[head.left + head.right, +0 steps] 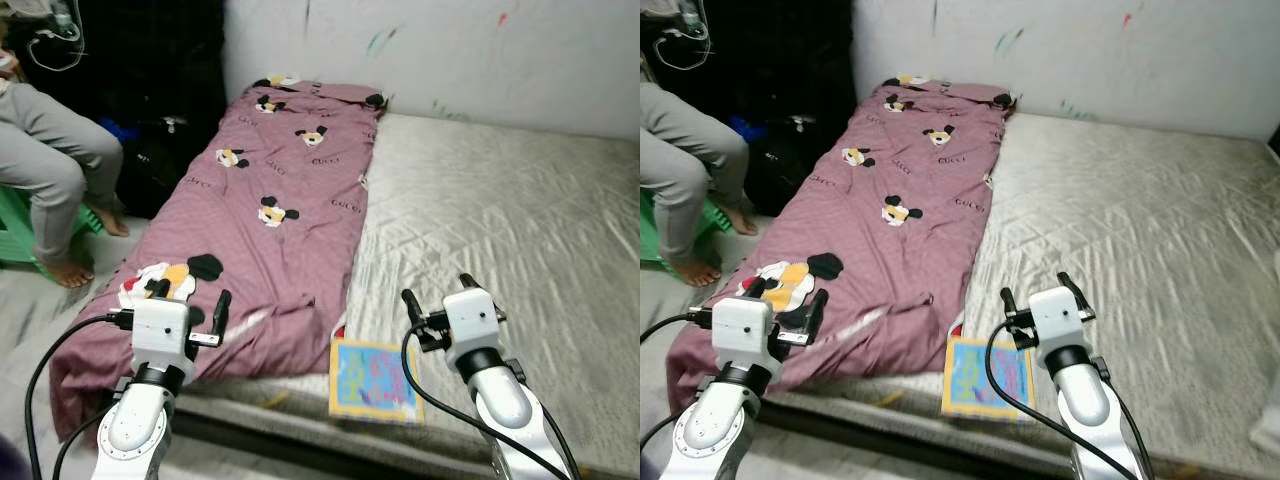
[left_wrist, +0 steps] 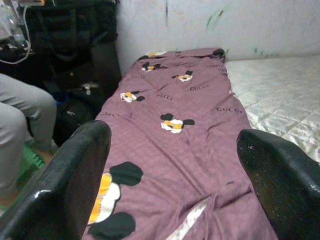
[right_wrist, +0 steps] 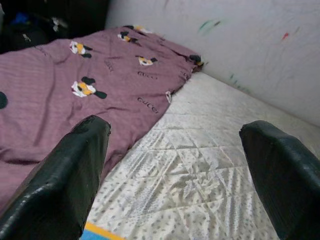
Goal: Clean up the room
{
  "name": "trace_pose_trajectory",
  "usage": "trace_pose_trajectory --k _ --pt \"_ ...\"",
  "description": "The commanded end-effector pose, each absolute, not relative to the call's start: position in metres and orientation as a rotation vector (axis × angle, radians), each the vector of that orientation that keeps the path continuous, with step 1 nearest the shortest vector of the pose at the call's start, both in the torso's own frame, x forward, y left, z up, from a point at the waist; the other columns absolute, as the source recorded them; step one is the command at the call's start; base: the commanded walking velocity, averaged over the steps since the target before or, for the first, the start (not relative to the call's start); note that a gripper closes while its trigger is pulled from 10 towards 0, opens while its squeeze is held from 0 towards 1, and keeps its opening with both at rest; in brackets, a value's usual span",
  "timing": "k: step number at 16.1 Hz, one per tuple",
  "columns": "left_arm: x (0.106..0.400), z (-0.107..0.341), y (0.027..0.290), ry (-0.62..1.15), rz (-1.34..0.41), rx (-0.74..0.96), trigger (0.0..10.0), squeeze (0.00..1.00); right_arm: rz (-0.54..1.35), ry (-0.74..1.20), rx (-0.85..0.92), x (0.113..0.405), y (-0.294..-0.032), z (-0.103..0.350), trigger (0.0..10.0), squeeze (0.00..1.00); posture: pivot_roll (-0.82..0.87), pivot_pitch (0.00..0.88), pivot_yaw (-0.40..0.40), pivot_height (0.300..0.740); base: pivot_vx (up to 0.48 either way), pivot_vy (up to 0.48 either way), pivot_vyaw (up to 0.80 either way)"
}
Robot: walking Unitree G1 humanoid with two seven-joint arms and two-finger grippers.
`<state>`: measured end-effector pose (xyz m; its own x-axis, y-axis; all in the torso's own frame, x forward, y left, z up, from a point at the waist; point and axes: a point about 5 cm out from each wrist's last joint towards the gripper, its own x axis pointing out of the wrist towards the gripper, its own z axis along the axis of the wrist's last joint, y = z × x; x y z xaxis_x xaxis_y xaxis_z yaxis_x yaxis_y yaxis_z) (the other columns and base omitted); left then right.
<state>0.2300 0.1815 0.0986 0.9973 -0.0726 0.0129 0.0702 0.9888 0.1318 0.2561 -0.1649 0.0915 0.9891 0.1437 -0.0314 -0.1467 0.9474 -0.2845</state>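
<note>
Both grippers, left point(image 1: 190, 301) and right point(image 1: 438, 294), hover fingers spread above the bed point(image 1: 270, 215); head views add a book point(image 1: 372, 380).

Silver arms, white wrist blocks, black cables, black-fingered left pincer point(image 1: 190, 300), right pincer point(image 1: 437, 288)

Lighting even and moderately bright over the quilted mattress point(image 1: 500, 210) and wall point(image 1: 450, 50), far-left corner in deep shade, head views sharp, wrist views soft with near black fingers point(image 2: 65, 185) blurred.

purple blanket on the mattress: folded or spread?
Spread: the purple blanket lies flat lengthwise along the mattress, wrinkled near its foot edge.
</note>
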Motion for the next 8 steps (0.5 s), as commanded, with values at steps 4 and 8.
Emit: trace_pose_trajectory --k 4,8 --pt "0.2287 0.0972 0.1791 -0.017 -0.105 0.102 10.0 0.00 0.142 0.033 -0.287 0.2550 -0.1685 0.0871 10.0 0.00 -0.03 0.000 -0.006 0.740 -0.070 0.000 0.00" --pt "0.2283 0.0968 0.1789 -0.011 -0.105 0.108 10.0 0.00 0.138 0.034 -0.287 0.2542 -0.1690 0.0871 10.0 0.00 -0.04 0.000 -0.003 0.740 0.000 0.000 0.00"
